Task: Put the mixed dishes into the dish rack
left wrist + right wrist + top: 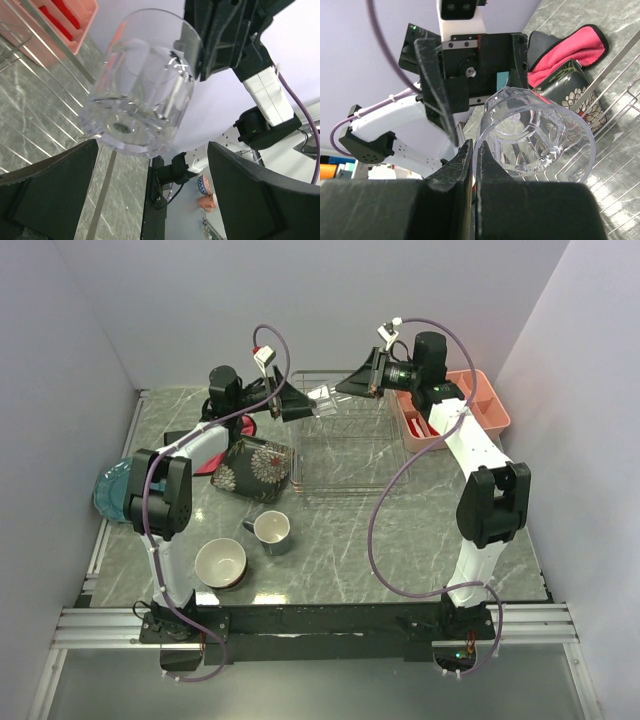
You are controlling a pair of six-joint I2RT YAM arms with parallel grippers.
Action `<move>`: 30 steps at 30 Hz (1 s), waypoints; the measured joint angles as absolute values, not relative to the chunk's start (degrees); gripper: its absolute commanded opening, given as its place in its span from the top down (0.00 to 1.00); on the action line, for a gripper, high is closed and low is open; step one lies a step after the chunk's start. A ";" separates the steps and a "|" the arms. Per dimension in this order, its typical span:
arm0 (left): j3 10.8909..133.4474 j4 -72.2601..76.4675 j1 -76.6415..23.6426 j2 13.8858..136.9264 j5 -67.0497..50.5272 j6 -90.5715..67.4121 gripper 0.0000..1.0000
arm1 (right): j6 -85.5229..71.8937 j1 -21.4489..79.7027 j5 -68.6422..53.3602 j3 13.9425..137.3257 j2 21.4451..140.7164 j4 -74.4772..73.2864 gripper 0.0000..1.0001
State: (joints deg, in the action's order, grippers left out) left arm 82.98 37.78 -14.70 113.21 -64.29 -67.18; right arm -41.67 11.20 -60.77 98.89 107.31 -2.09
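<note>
The right fingers [452,172] pinch the clear glass [540,135] by its rim; the left fingers [55,185] gape.

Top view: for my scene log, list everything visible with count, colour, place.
dish rack: 1, silver wire, back centre
glass: 1, clear, held above dish rack
tray: 1, pink, right of rack
square plate: 1, dark flowered, at rack's left side
mug: 1, grey-blue, nearer than square plate
bowl: 1, dark, cream-lined, front left
round plate: 1, blue, far left
cloth: 1, red-pink, behind square plate
left pincer: 1, black, open, facing glass
right pincer: 1, black, shut on glass rim
</note>
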 measured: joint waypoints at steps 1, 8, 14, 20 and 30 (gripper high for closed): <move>82.98 38.41 -14.85 113.21 -64.71 -67.26 0.04 | -41.87 11.20 -60.77 98.89 107.37 -2.07 1.00; 82.98 39.66 -15.22 113.25 -65.65 -67.24 0.12 | -43.77 11.05 -61.84 98.78 108.64 0.64 1.00; 82.94 38.68 -15.20 113.25 -65.73 -66.83 0.04 | -44.64 10.96 -62.46 98.15 109.62 2.22 1.00; 82.98 36.99 -15.20 113.25 -65.36 -66.30 0.04 | -45.34 11.09 -62.63 98.13 109.75 2.74 1.00; 83.00 36.75 -15.27 114.28 -64.16 -66.72 0.04 | -43.59 11.11 -62.00 97.01 108.90 1.43 1.00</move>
